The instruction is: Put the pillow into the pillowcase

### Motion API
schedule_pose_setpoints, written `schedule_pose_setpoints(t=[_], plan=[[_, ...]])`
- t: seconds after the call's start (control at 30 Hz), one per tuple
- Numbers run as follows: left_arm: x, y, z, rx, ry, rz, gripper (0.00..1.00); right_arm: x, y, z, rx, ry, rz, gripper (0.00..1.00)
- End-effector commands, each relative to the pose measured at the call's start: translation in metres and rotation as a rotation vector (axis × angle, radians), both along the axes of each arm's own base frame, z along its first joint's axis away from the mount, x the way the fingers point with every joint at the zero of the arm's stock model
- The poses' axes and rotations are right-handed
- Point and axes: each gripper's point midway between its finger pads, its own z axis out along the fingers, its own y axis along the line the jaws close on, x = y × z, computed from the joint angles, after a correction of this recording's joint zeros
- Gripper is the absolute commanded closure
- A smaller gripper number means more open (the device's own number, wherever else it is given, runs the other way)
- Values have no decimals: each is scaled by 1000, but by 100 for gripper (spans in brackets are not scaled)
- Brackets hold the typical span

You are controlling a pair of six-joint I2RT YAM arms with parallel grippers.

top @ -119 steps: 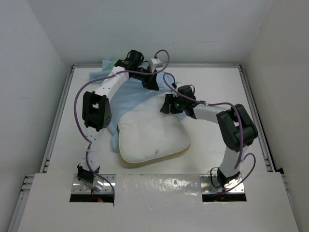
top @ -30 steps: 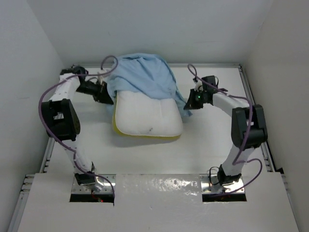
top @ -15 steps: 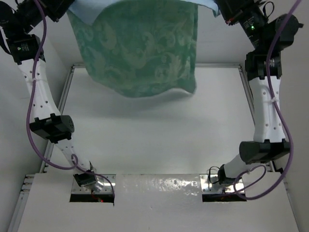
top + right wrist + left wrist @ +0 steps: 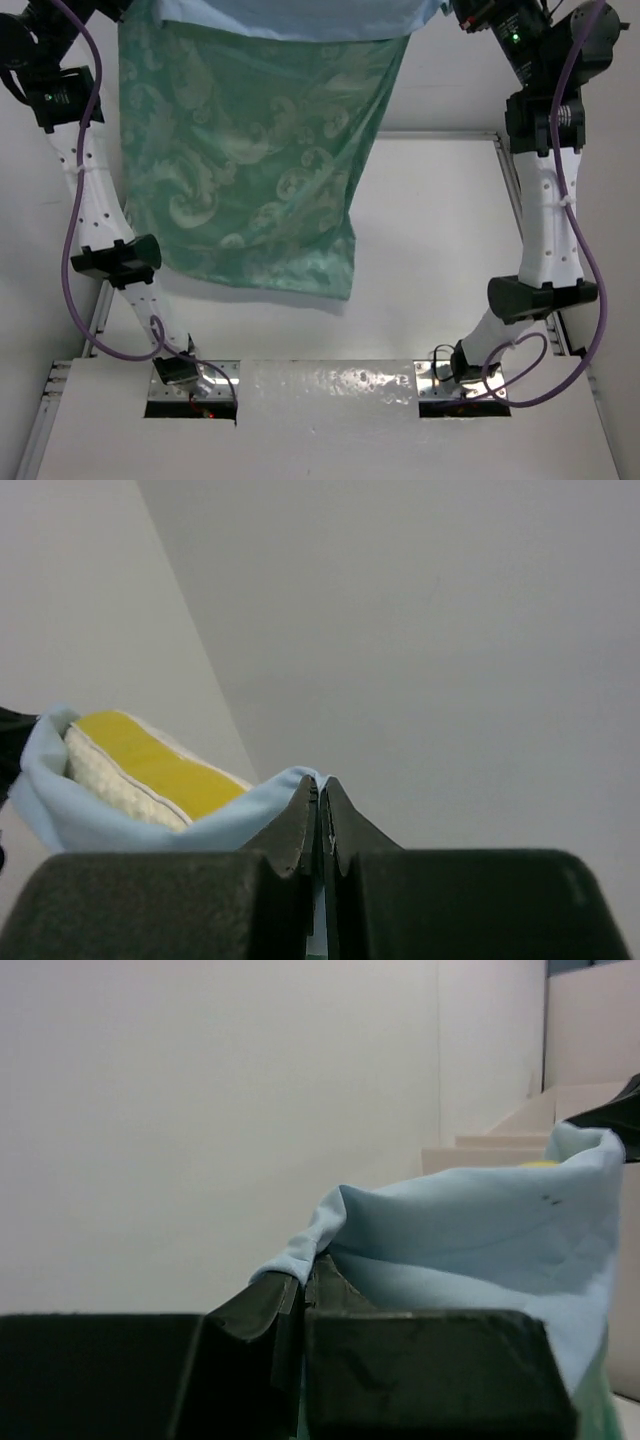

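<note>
While hung mouth-up, pillowcase [image 4: 250, 170] drapes free below.
L gripper [image 4: 300, 1292] & R gripper [image 4: 320, 798] each pinch its blue rim; pillow [image 4: 150, 768] betw. them, yellow edge up.

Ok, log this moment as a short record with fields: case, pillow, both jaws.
held up: sea-green scroll-patterned, light blue fabric pillowcase, hanging over the white table
inside it: white quilted pillow, yellow edge showing at the open mouth
left jaws: shut on the pillowcase rim
right jaws: shut on the pillowcase rim
</note>
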Motion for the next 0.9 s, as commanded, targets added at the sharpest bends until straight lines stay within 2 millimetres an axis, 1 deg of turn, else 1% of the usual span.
schedule_pose_setpoints(t=[0.0,0.03,0.07,0.1,0.13,0.17,0.2,0.23,0.27,0.3,0.33,0.37,0.4,0.43,0.47,0.5,0.53,0.57,0.6,0.63,0.67,0.7,0.73,0.77,0.8,0.83,0.87], plan=[[12,-34,-47,57,231,-57,100,-46,-2,28,0,-133,-34,100],[19,-33,-59,32,262,-66,100,-26,-7,-26,38,-39,-92,100],[2,-29,-32,-1,110,-75,100,-30,-10,-16,55,-83,-104,100],[-36,-21,25,-25,-102,-34,100,-25,-13,-13,-1,-33,-141,100],[-53,-14,53,21,-304,117,100,-57,-17,72,2,-241,-173,100],[-73,-15,69,5,-392,152,100,-66,-17,90,7,-295,-172,100],[-71,-17,62,13,-330,117,100,-72,-18,95,10,-295,-168,100],[-54,-23,42,51,-221,84,100,-70,-14,79,-19,-225,-149,100],[-7,-31,-12,106,46,63,100,-60,-7,46,-58,-114,-117,100],[36,-36,-77,113,250,73,100,11,5,-72,-78,110,-101,100],[44,-29,-85,57,286,95,100,-18,-4,-59,0,15,-119,100],[29,-7,-31,-33,127,122,100,-44,-16,-3,49,-85,-147,100],[4,-1,12,-49,-24,150,100,-62,-24,37,7,-152,-197,100],[-16,7,42,-62,-162,198,100,-81,-25,74,-19,-233,-223,100],[-45,8,67,-71,-306,238,100,-52,-22,76,-33,-246,-240,100],[-51,2,63,-34,-289,218,100,-85,-28,104,-6,-330,-246,100],[-29,-3,37,-9,-123,180,100,-71,-24,85,-38,-255,-236,100],[12,-11,-18,51,85,134,100,-109,-27,87,-48,-261,-223,100],[41,-17,-57,55,211,147,100,-102,-25,69,-37,-257,-212,100],[55,-8,-72,18,259,193,100,-18,-21,-52,-35,-21,-239,100],[77,7,-72,-49,242,221,100,-20,-33,-44,20,-42,-262,100],[30,21,2,-99,38,232,100,-29,-36,14,-14,-79,-282,100],[9,25,30,-93,-101,260,100,-39,-34,46,-49,-136,-285,100],[-11,24,49,-82,-207,292,100,-46,-33,69,-40,-201,-283,100],[-15,13,43,-32,-193,272,100,-51,-33,85,-15,-251,-278,100],[-7,6,28,-3,-142,242,100,-43,-32,73,-26,-207,-275,100],[25,5,-8,6,7,222,100,-47,-33,75,-12,-252,-277,100]])
